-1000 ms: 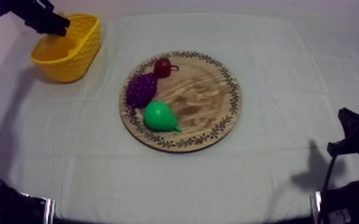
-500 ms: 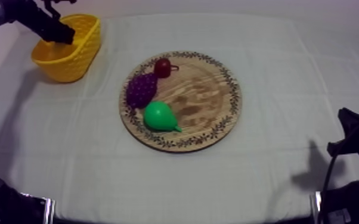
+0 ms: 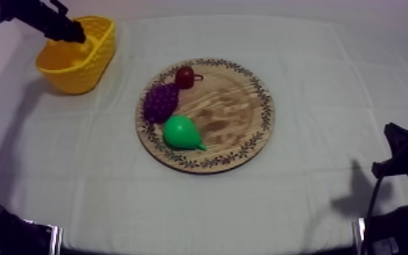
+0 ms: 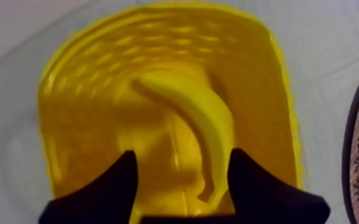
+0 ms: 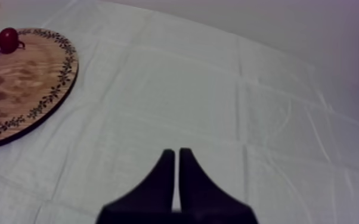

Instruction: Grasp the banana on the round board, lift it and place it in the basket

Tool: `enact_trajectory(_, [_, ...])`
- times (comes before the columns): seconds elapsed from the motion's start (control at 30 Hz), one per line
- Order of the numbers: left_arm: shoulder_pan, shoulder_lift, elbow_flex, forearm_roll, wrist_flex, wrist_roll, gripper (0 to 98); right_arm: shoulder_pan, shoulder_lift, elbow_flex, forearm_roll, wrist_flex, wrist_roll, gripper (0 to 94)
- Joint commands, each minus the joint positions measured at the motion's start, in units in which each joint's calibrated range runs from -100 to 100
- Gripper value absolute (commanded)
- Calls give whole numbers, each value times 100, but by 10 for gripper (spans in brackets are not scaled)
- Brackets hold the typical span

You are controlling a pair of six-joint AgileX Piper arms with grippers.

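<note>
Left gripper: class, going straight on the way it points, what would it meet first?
Probably the banana lying in the basket, ahead of the left gripper, jaws open; depth is unclear.

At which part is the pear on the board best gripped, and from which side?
Probably across its wide round body, from straight above. The pear lies on its side on the wooden board, its narrow end tapering to a point; the grapes sit close beside the round end.
</note>
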Motion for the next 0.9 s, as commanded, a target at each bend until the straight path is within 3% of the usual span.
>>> enact_trajectory(0.0, [4,-335,-19,-55,39,78,460,0,2,-3,-2,-3,-2,4])
enact_trajectory(0.2, [103,-1522,-69,-352,261,462,150,0,2,-3,-2,-3,-2,4])
enact_trajectory(0.3, [177,-2187,147,-506,248,674,57,-4,2,-3,-2,-3,-2,4])
enact_trajectory(0.6, [232,-3931,1130,-726,88,1152,4,-8,2,-3,-2,-3,-2,4])
enact_trajectory(0.73, [105,-4487,1576,-663,-10,1420,6,-8,2,-3,-2,-3,0,4])
enact_trajectory(0.87, [-71,-5247,2709,-407,-756,1494,23,-8,2,-3,-2,-3,0,4])
